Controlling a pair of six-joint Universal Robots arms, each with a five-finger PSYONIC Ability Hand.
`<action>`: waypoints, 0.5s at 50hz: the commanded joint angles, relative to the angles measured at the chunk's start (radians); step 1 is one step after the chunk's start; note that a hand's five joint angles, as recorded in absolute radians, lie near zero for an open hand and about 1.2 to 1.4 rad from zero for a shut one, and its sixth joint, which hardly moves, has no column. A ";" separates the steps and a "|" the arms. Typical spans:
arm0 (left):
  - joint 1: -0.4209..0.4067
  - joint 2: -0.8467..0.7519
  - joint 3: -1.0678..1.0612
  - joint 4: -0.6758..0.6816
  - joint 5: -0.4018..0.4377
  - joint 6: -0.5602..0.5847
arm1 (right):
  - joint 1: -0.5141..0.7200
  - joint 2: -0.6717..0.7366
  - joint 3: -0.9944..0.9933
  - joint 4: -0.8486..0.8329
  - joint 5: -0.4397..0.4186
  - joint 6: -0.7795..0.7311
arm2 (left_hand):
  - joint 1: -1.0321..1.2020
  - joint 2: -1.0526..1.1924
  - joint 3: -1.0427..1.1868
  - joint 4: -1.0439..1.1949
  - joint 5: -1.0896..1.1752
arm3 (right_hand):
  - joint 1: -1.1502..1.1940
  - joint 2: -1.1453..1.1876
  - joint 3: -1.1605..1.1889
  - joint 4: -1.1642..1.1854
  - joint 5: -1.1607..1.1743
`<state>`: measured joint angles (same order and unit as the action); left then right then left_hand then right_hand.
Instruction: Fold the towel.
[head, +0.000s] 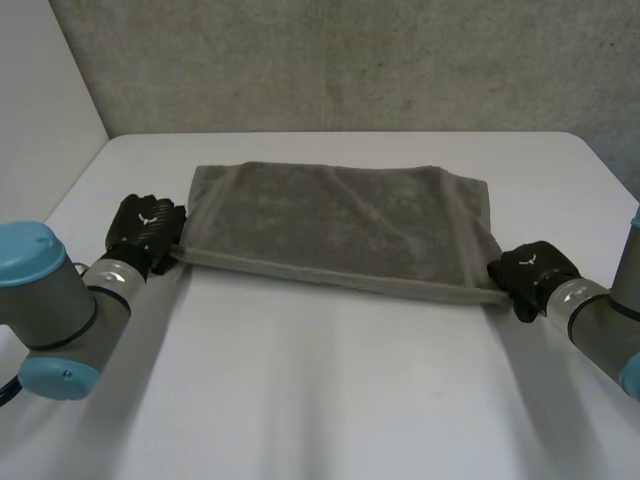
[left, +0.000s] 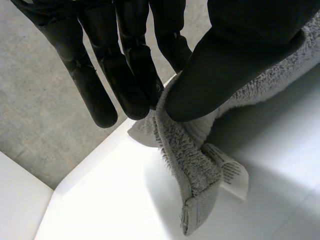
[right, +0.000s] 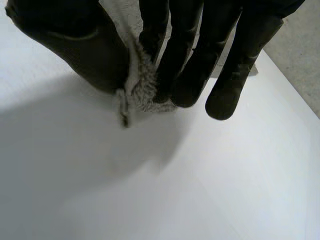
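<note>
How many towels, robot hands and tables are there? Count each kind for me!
Towels: 1, the grey towel
Hands: 2, the left hand and the right hand
Tables: 1, the white table
Total: 4

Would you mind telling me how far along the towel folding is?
Done: the towel lies spread on the white table, both near corners taken. In hand: the left hand pinches one near corner between thumb and fingers, the right hand the other, with the near edge stretched between them. Left: no fold shows yet, so the near edge probably has to be carried over to the far edge.
</note>
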<state>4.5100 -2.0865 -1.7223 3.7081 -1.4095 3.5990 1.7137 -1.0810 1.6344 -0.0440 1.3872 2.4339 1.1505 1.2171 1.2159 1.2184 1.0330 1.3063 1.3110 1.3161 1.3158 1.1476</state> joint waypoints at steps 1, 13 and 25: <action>-0.011 -0.010 -0.002 0.000 0.003 0.003 | -0.003 -0.031 0.019 -0.005 -0.056 0.005 | 0.246 0.179 0.180 0.178 0.189 | 0.090 0.085 0.080 0.080 0.074; 0.006 -0.070 0.020 -0.042 0.006 0.064 | -0.029 -0.031 0.027 -0.007 -0.073 0.010 | -0.138 -0.205 -0.204 -0.206 -0.195 | 0.090 0.085 0.080 0.080 0.074; 0.023 -0.083 0.029 -0.080 0.004 0.126 | -0.037 -0.033 0.024 -0.011 -0.074 0.011 | 0.064 -0.002 -0.001 -0.004 0.007 | 0.090 0.085 0.080 0.080 0.074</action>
<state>4.5294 -2.1679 -1.6941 3.6325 -1.4055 3.7203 1.6767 -1.1121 1.6578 -0.0511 1.3134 2.4441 0.9285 0.9199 0.9199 0.9203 0.7421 1.3150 1.3216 1.3380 1.3389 1.1684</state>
